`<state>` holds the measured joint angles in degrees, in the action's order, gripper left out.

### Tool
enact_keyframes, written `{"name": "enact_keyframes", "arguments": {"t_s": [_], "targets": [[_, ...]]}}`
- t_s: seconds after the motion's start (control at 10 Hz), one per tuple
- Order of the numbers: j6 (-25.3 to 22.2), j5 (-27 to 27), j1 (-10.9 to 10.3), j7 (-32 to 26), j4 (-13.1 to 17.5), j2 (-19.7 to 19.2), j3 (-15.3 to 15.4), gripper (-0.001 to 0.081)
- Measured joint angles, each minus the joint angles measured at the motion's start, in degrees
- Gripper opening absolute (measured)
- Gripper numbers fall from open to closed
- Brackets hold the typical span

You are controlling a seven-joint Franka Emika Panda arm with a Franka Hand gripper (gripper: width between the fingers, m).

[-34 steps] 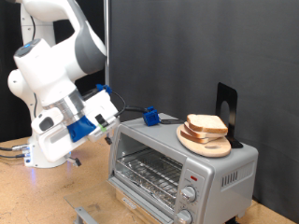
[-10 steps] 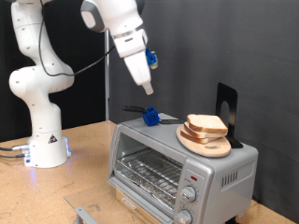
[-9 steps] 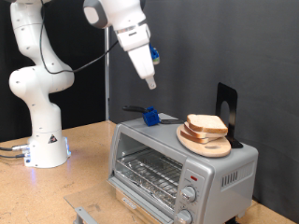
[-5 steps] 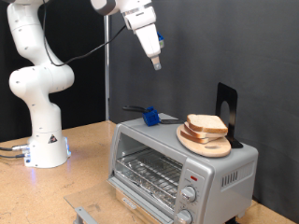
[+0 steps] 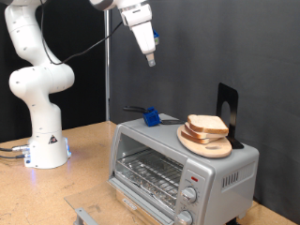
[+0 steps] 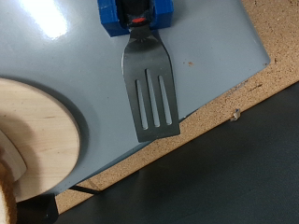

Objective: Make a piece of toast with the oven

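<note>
Currently: gripper (image 5: 150,62) high above the oven (image 5: 180,165), nothing between its fingers.

Toast (image 5: 206,125) lies well below the fingers and off toward the exterior view's right, on a round wooden plate (image 5: 203,143) sitting on the oven's flat top. No marked long axis to the slice; it sits roughly level. A metal spatula (image 6: 149,89) with a blue handle block (image 6: 136,13) lies on the same top, nearer under the fingers than the toast, blade pointing toward the oven-top edge, just beside the plate rim but apart from it. Whether the fingers are apart or together: cannot tell; seen edge-on, they read as one tip. Oven door open, wire rack bare inside. Open air around the fingers; oven top below.
</note>
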<state>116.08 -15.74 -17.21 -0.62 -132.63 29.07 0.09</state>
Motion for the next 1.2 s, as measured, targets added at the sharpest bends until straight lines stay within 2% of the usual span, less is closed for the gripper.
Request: {"name": "enact_keyframes", "arguments": {"t_s": [0.2,0.4,0.7,0.9,1.2], "targets": [[3.10,0.10,0.00,-0.42,-1.50,-0.19,0.23,0.0799],[6.38,1.45,0.00,-0.53,-4.40,-0.63,1.35,0.0799],[9.84,2.07,-0.02,-3.56,-8.81,-0.79,2.43,0.0799],[14.36,2.08,-0.02,-5.53,-12.04,-0.73,2.85,0.0799],[17.85,2.08,-0.01,-7.64,-15.24,-0.75,2.93,0.0799]]}}
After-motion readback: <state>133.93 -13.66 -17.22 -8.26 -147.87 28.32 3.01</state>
